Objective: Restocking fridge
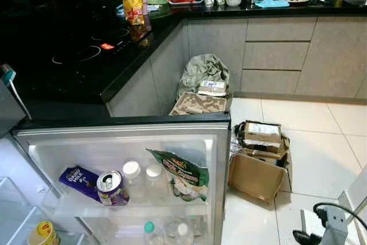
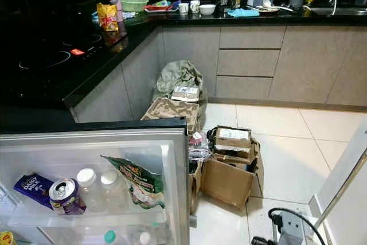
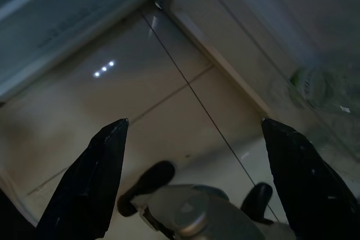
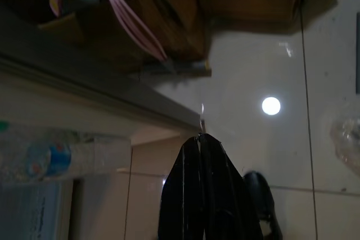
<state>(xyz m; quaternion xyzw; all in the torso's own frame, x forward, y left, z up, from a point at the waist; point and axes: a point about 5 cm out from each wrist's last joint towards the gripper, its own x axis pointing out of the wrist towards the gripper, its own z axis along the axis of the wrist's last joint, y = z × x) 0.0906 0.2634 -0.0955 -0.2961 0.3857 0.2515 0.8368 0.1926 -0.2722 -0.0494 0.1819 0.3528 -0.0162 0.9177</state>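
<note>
The open fridge door (image 1: pixel 219 142) stands in front of me, seen from above. Its upper shelf (image 1: pixel 132 207) holds a purple chocolate bar (image 1: pixel 79 181), a purple can (image 1: pixel 112 187), two white-capped bottles (image 1: pixel 132 171) and a green snack bag (image 1: pixel 184 176). More bottles (image 1: pixel 150 230) stand on the shelf below, and a yellow-lidded jar (image 1: pixel 43 233) sits at the lower left. My left gripper (image 3: pixel 194 125) hangs open over the floor tiles, nothing between its fingers. My right gripper (image 4: pixel 199 139) is shut and empty, near the door's edge and a water bottle (image 4: pixel 62 153).
Open cardboard boxes (image 1: pixel 259 162) lie on the white tiles right of the door. An egg carton (image 1: pixel 198 104) and a grey-green bag (image 1: pixel 202 70) fill the cabinet corner. The black counter with hob (image 1: pixel 86 55) runs behind. My right arm with its cable (image 1: pixel 327 219) shows at the lower right.
</note>
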